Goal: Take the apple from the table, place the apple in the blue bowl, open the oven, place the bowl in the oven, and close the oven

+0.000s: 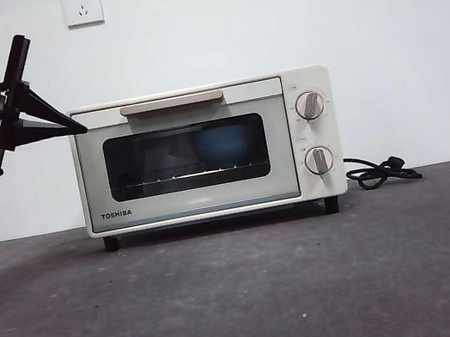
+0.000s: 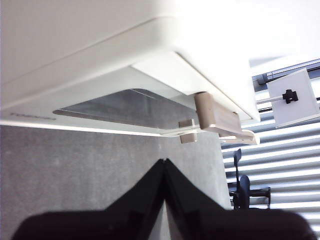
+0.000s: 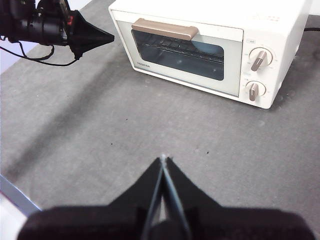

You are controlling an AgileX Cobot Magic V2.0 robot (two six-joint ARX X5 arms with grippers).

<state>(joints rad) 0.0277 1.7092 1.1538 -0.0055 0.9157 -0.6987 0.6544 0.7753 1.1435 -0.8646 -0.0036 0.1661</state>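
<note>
A: Nearest ground first. Tabletop (image 1: 249, 304), dark grey and mottled, bare across the front.

B: Right gripper (image 3: 163, 159) hangs above that bare stretch, well short of the oven (image 3: 210, 50). Jaws clenched to a single point, nothing between them.

A: Agreed. Next back, the left gripper (image 1: 78, 129), coming in from the upper left of the front view. Tip is level with the oven's top left corner and just beside it. Touching or not, I cannot tell.

B: Its own wrist view shows the jaws pressed together, empty, with the door edge and the beige handle (image 2: 216, 120) close ahead.

A: Oven stands at the back of the tabletop, against the white wall (image 1: 201, 33). Door shut, handle flush along the top of the door.

B: Two knobs (image 1: 315, 132) stacked on its right side. Black cord (image 1: 382, 171) coiled on the tabletop to the right of it.

A: Bowl (image 1: 225, 144): a blue shape behind the dark glass, right of centre, on the rack inside.

B: The right wrist view shows the same blue patch through the window. Rim and contents too dim to read.

A: So the apple cannot be made out in any view.

B: Two wall sockets (image 1: 82, 5) high on the wall, farthest back.
</note>
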